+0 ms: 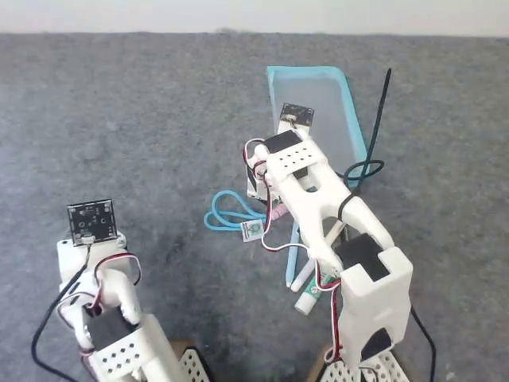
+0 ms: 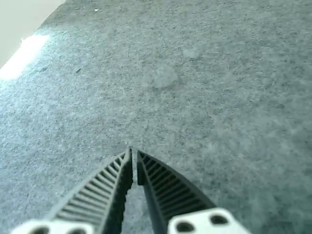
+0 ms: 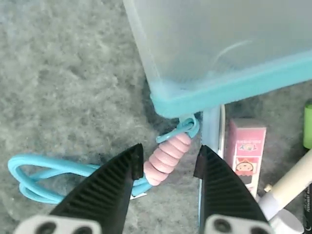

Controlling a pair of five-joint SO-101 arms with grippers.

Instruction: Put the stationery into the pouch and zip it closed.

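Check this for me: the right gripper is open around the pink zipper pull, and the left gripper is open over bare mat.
Wrong on the left gripper: the left wrist view shows it shut over bare mat. The right gripper is open around the pink zipper pull.

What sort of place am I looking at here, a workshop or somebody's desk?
Probably a tabletop robot test bench: the left arm and right arm, white with exposed wiring, stand on a grey felt-like mat, with a blue pouch and pens laid out.
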